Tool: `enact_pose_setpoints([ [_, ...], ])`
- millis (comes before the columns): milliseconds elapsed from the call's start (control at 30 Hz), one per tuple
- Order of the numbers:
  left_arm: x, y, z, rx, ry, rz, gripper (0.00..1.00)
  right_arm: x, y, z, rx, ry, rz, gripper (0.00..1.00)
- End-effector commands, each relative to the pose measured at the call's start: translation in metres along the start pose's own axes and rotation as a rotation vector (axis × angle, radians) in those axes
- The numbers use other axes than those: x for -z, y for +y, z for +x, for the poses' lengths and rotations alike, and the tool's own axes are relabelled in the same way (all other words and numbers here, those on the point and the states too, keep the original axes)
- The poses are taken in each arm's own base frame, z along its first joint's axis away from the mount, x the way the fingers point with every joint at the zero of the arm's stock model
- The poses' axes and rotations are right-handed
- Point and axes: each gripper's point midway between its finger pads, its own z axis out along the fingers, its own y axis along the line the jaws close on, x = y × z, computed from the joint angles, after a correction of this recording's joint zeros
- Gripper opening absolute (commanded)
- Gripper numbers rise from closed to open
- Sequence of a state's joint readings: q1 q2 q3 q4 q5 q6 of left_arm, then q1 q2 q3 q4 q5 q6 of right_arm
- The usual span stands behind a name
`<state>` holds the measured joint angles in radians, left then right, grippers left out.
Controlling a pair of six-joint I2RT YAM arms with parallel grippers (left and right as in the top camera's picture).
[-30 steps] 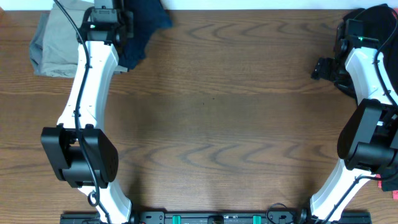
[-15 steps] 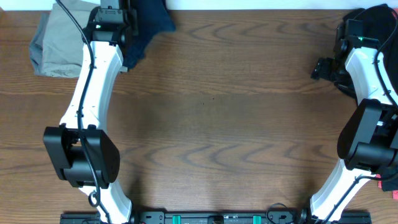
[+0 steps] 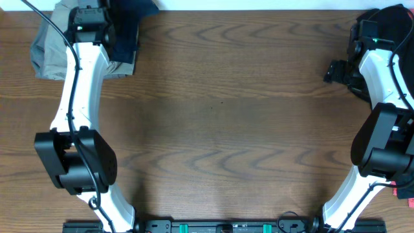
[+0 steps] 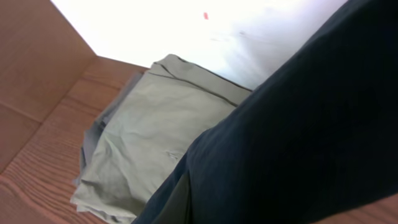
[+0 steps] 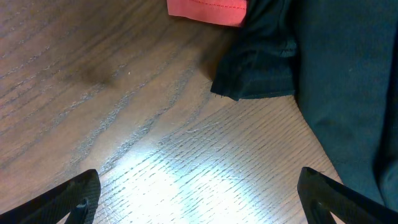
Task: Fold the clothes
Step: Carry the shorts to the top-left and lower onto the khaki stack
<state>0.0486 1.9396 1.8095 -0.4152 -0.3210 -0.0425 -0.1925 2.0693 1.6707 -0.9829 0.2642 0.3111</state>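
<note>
The navy shorts (image 3: 131, 32) hang bunched from my left gripper (image 3: 111, 27) at the table's far left corner, partly over the khaki shorts (image 3: 46, 53). In the left wrist view the navy fabric (image 4: 298, 124) fills the right and bottom and hides the fingers, and the khaki shorts (image 4: 155, 134) lie folded beneath. My right gripper (image 5: 199, 199) is wide open and empty over bare wood, beside a black garment (image 5: 339, 62) and a coral-red piece (image 5: 208, 7). In the overhead view it (image 3: 334, 70) sits at the far right, next to the black garment (image 3: 388, 18).
The wooden table (image 3: 220, 116) stretches between the two arms. A brown cardboard wall (image 4: 37, 68) stands left of the khaki shorts. The table's back edge runs just behind both garment piles. A small red item (image 3: 405, 194) shows at the right edge.
My left gripper has moved left along the back edge with the navy shorts, which now overlap the khaki shorts. The right arm has not moved.
</note>
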Motion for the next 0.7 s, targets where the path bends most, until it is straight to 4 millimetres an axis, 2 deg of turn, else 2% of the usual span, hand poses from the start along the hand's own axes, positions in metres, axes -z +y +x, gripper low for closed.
enact_pose_setpoints([
  [0,-0.017,0.017,-0.010,0.049,-0.028,-0.050,0.06,-0.001,0.001,0.000,-0.013,0.001,0.008,0.99],
  [367,-0.072,0.047,0.020,0.074,0.024,-0.116,0.06,-0.001,0.001,0.001,-0.012,0.001,0.008,0.99],
  [533,-0.094,0.063,0.024,0.058,0.004,-0.143,0.10,-0.001,0.002,0.001,-0.010,0.000,0.007,0.99],
  [600,-0.103,0.070,0.022,0.019,-0.014,-0.155,0.23,-0.001,0.002,0.001,-0.010,0.000,0.007,0.99],
  [667,-0.108,0.078,0.022,-0.010,-0.021,-0.167,0.58,-0.001,0.002,0.001,-0.010,0.000,0.007,0.99],
])
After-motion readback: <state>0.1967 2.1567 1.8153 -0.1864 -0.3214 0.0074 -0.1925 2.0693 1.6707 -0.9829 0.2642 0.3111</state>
